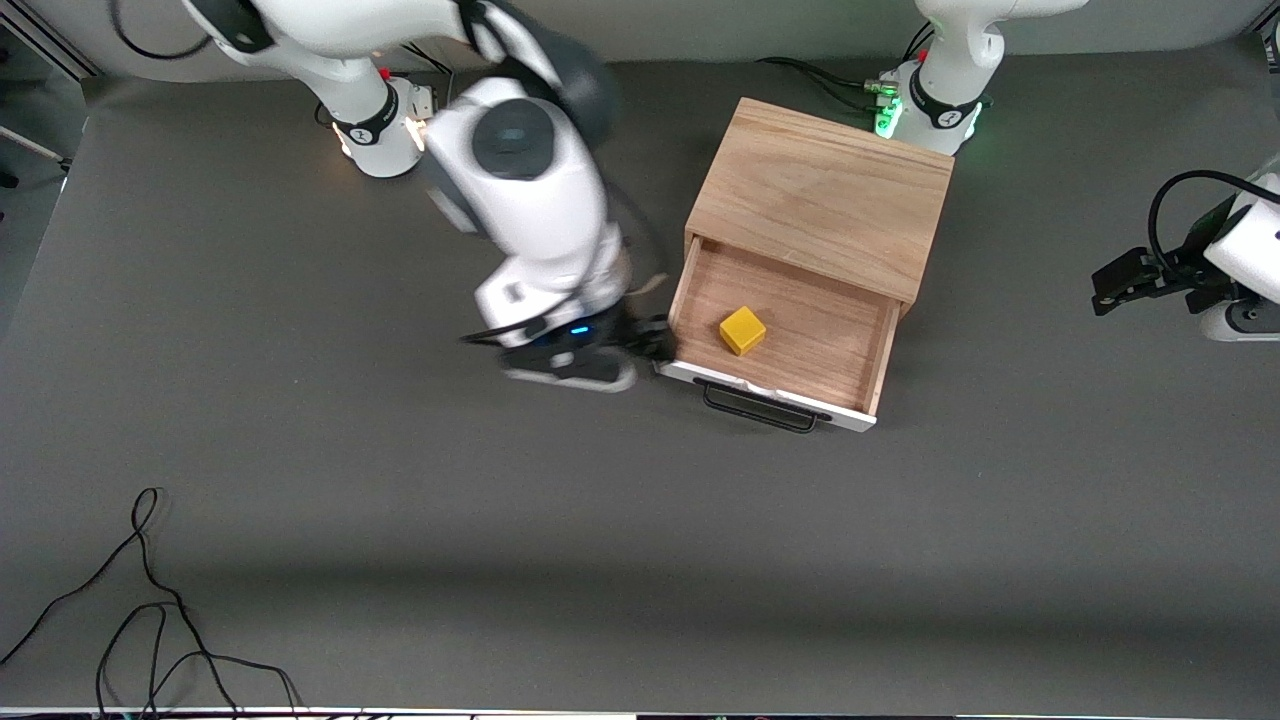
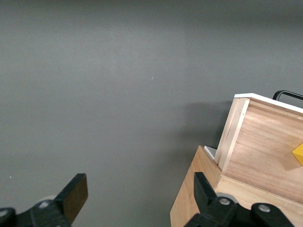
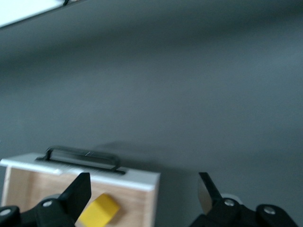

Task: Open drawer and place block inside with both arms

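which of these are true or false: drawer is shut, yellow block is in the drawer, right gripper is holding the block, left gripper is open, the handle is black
1. The drawer is shut. False: it is pulled out of the cabinet.
2. The block lies in the drawer. True.
3. The right gripper holds the block. False: it is open and empty, beside the drawer's corner toward the right arm's end of the table.
4. The left gripper is open. True: its fingers stand wide apart with nothing between them, at the left arm's end of the table.
5. The handle on the white front panel is black. True.
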Robot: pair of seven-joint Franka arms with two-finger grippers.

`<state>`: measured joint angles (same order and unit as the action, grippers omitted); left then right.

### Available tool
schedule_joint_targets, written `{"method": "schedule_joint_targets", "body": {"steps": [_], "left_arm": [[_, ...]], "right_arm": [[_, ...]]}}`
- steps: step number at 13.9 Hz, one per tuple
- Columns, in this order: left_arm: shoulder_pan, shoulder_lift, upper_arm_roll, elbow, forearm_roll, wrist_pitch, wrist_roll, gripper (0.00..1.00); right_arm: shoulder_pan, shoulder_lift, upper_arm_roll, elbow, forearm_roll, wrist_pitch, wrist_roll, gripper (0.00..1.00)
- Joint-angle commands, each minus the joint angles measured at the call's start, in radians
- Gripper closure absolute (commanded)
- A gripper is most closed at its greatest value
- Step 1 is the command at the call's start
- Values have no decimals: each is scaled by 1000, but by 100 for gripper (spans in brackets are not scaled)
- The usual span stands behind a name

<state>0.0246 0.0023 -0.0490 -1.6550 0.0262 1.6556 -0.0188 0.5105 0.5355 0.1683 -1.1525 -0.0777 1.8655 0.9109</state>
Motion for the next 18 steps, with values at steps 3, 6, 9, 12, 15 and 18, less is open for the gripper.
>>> {"method": "schedule_joint_targets", "body": {"steps": [3,6,9,12,15,18], "left_arm": [[-6,-5,8,7,-6,-19,14,0],[-6,-5,8,7,-8,-19,14,0],[-6,-5,8,7,-8,-19,14,0],[-6,-5,8,6,-9,-19,14,0],[-6,-5,8,6,-9,-20,14,0],[-6,-5,8,6,-9,-20,14,0]], "right_arm": [[-200,-311,7,-335,47,12,-217,0],[-303,-443,0,-482,128,11,-357,0],[-319,-564,-84,-662,127,14,-559,0],[-317,-609,-194,-731,127,11,-711,0],[-320,-598,-269,-704,127,-26,-753,0],[-334,-551,-283,-588,127,-112,-813,0]]}}
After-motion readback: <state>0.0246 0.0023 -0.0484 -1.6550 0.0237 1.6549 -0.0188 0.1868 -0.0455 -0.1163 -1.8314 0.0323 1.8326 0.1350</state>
